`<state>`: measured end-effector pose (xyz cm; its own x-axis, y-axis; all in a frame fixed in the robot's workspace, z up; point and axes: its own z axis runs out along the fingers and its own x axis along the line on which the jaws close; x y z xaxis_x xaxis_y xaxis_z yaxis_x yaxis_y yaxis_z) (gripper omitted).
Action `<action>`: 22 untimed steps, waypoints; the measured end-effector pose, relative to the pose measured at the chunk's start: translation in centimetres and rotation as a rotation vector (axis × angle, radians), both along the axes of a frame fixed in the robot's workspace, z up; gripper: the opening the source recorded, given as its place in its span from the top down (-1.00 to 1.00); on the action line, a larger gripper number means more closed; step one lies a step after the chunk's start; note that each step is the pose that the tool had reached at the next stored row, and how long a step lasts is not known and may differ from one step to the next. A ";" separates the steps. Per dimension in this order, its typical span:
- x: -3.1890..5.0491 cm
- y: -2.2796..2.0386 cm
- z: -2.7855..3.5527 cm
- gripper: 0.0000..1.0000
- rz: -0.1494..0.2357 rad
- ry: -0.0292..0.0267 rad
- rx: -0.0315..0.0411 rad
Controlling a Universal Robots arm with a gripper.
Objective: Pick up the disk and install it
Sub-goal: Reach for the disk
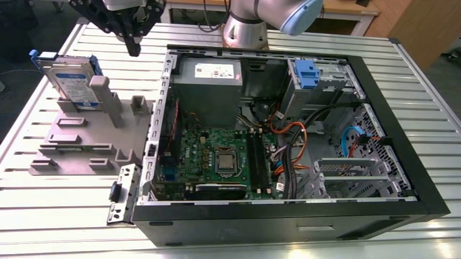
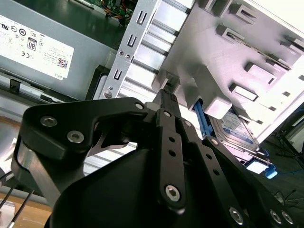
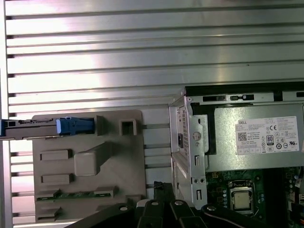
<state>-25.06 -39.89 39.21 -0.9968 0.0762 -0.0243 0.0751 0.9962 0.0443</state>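
Exterior view: our tool (image 1: 133, 49), pressed together and empty, hangs near the grey holder (image 1: 79, 141). The disk (image 1: 72, 83) stands upright there, below and beside the tool. We judge it neither picked up nor installed yet.

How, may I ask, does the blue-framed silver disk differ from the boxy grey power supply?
The disk is a thin slab, the power supply a box. The disk stands on edge in the grey holder outside the black computer case; the power supply sits inside it. Both carry printed labels.
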 end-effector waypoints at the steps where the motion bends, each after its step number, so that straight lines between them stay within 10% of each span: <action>1: -0.03 0.00 0.00 0.79 0.000 0.0000 0.0000; 22: -0.66 0.00 0.00 0.79 0.000 0.0000 0.0001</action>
